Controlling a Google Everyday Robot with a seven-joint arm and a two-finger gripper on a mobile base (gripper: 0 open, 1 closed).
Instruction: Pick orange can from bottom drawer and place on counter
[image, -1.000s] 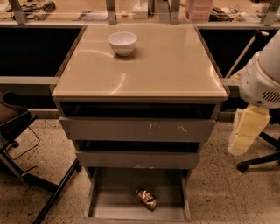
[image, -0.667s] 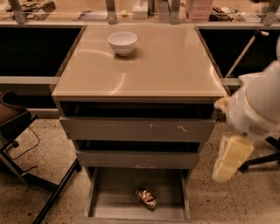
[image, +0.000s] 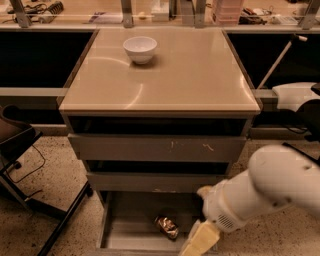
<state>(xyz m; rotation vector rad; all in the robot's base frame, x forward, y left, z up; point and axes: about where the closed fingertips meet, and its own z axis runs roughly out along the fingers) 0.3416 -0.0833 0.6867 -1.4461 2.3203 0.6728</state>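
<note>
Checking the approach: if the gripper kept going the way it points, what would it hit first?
Probably the floor of the bottom drawer, near its front: the gripper slants down-left there, beside the orange can. Its tip leaves the picture, so depth is uncertain.

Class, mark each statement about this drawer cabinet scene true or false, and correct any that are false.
1. The orange can lies in the bottom drawer. True.
2. The white bowl sits in the bottom drawer. False: the white bowl stands on the counter.
3. The gripper hangs above the counter. False: the gripper is low, at the bottom drawer's front, right of the orange can.
4. The bottom drawer is pulled open. True.
</note>
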